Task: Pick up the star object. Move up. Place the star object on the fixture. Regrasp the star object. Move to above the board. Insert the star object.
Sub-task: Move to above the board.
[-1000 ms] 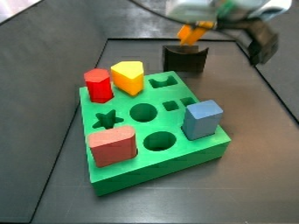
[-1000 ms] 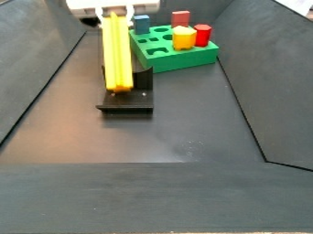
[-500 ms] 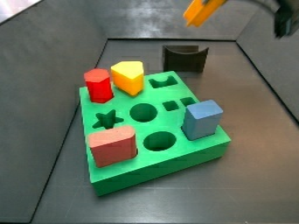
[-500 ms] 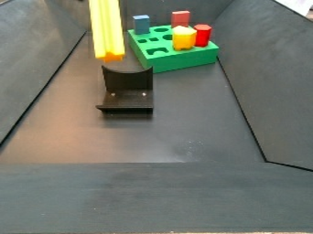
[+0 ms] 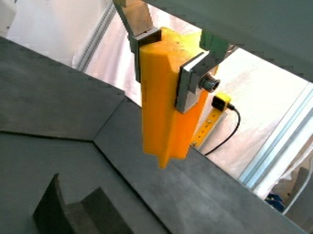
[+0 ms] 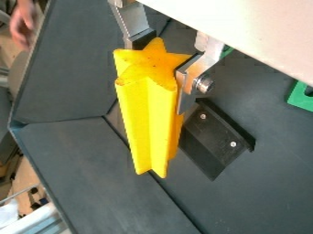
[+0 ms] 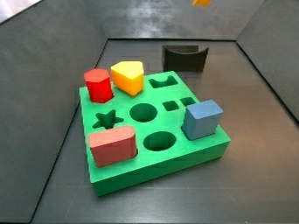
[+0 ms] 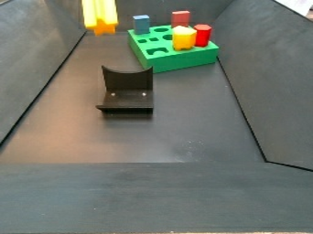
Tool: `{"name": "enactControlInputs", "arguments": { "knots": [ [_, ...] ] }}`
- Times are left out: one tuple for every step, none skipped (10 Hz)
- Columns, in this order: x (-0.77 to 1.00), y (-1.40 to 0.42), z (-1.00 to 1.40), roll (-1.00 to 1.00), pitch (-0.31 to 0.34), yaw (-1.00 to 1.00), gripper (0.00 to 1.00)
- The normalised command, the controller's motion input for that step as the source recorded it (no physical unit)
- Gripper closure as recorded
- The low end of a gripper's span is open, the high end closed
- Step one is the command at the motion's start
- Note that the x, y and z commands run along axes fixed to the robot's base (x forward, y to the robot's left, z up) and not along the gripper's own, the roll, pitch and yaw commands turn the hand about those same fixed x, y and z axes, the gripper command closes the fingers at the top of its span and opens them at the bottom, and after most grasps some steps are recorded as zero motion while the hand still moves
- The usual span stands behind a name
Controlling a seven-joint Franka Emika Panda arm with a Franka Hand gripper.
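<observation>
The star object [image 6: 149,114], a long orange-yellow ridged prism, hangs high in the air. My gripper [image 6: 163,60] is shut on its upper end, with a silver finger on each side in both wrist views. The gripper [image 5: 171,60] holds the star object [image 5: 167,105] at a slant. In the side views only the star object's lower end shows, at the top edge [image 7: 201,3] [image 8: 98,15]. The dark fixture [image 7: 184,58] [image 8: 126,90] stands bare on the floor below. The green board [image 7: 152,177] has an open star hole [image 7: 107,119].
On the board stand a red hexagonal block [image 7: 98,86], a yellow wedge [image 7: 128,78], a blue block [image 7: 202,119] and a red block [image 7: 112,146]. Sloping dark walls ring the floor. The board [image 8: 178,59] lies beyond the fixture.
The star object has risen straight up off the fixture in the gripper, from resting in the notch to almost out of both side views. The fixture now stands bare.
</observation>
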Motion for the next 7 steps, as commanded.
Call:
{"name": "enactControlInputs", "arguments": {
  "knots": [
    [-1.00, -0.92, 0.37, -1.00, -0.109, -0.11, 1.00],
    [-1.00, -0.91, 0.35, -1.00, -0.118, -0.11, 1.00],
    [-1.00, -0.85, 0.35, -1.00, -0.153, -0.11, 1.00],
    [-1.00, -0.79, 0.31, -1.00, -0.175, -0.11, 1.00],
    [-1.00, -0.76, 0.31, -1.00, -0.186, -0.11, 1.00],
    [-1.00, -0.73, 0.30, -1.00, -0.191, -0.12, 1.00],
    [-1.00, -0.71, 0.28, -1.00, -0.186, -0.13, 1.00]
  ]
}}
